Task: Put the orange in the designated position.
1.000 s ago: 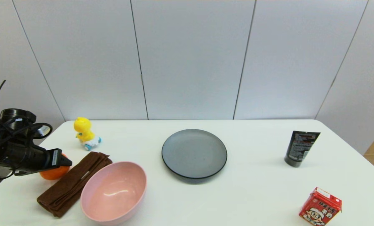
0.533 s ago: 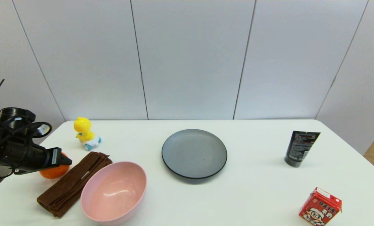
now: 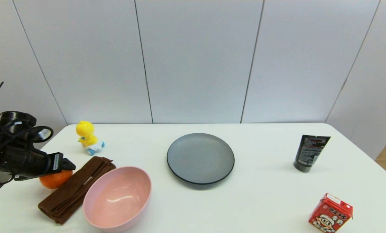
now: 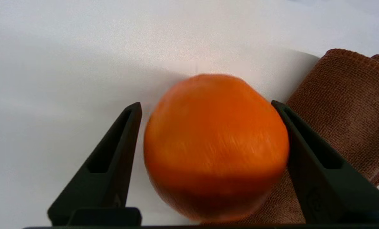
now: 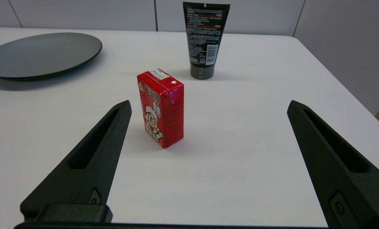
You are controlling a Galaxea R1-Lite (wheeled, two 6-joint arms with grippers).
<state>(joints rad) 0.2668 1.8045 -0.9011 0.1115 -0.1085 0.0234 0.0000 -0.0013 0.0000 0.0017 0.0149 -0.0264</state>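
The orange [image 3: 54, 180] rests on the white table at its far left, against the brown folded towel [image 3: 73, 189]. My left gripper [image 3: 70, 165] reaches over it from the left. In the left wrist view the orange [image 4: 214, 149] fills the gap between the two black fingers [image 4: 119, 152]. The towel-side finger touches its skin and the other sits a hair from it. The orange looks smeared there, while the table and towel [image 4: 341, 111] look sharp. No mark on the tabletop shows the designated position. My right gripper [image 5: 208, 106] hangs open over the near right of the table.
A yellow toy duck [image 3: 86, 133] stands behind the towel and a pink bowl [image 3: 118, 197] to its right. A dark grey plate [image 3: 200, 158] lies mid-table. A black tube [image 3: 310, 152] and a red milk carton [image 3: 330, 217] stand at the right, the carton [image 5: 162, 111] before the right gripper.
The orange has shifted slightly left and toward me under the left gripper and shows more. The left arm has barely moved. Everything else is as before.
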